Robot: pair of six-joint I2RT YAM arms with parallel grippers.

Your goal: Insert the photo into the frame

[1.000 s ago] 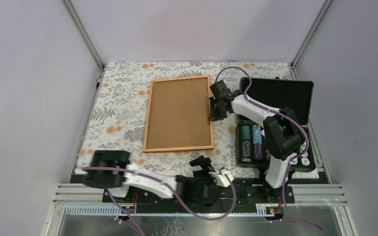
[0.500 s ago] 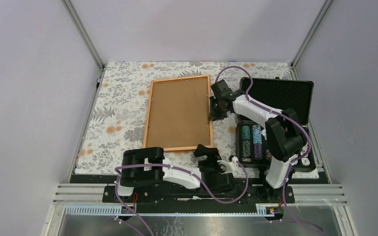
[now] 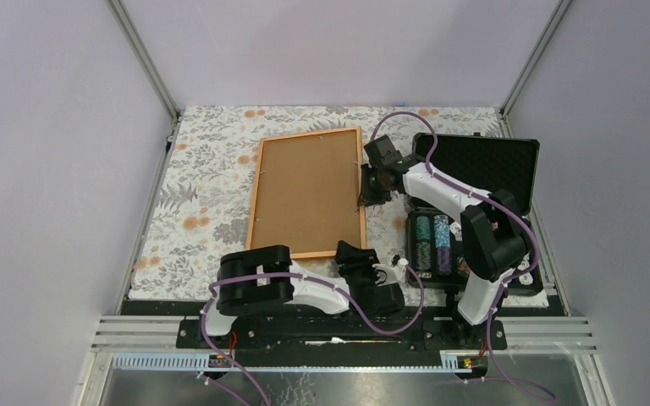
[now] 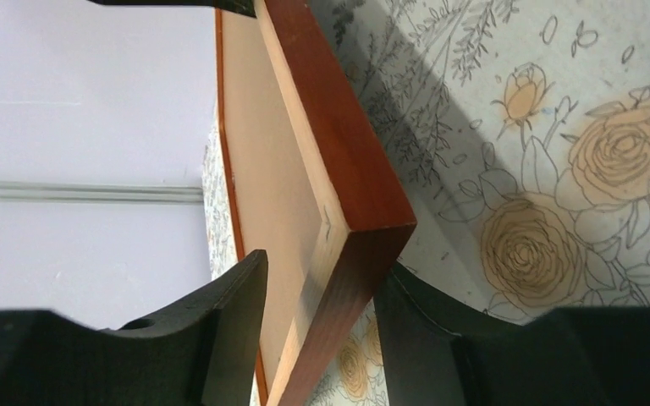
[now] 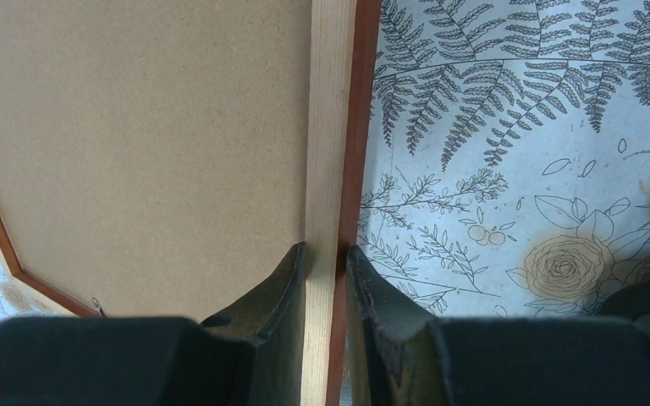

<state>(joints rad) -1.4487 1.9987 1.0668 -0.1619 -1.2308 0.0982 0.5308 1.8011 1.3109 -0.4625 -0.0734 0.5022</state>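
Note:
The frame (image 3: 254, 199) is back-up, its right side held up off the floral cloth, its brown backing board (image 3: 309, 193) filling it. The photo shows in no view. My right gripper (image 3: 366, 188) is shut on the frame's right rail (image 5: 330, 127), one finger on the board side and one outside (image 5: 326, 249). My left gripper (image 3: 357, 254) straddles the frame's near right corner (image 4: 338, 169). Its outer finger sits by the rail's outer face, and a narrow gap still shows on the inner side (image 4: 326, 266).
An open black case (image 3: 482, 165) stands on the right, with stacks of chips (image 3: 434, 241) in its near half, close behind my right arm. Floral cloth (image 3: 203, 194) lies bare left of the frame. Grey walls enclose the table.
My left arm moved forward to the frame's near right corner, and its jaws narrowed from wide open around it. The right gripper kept its hold.

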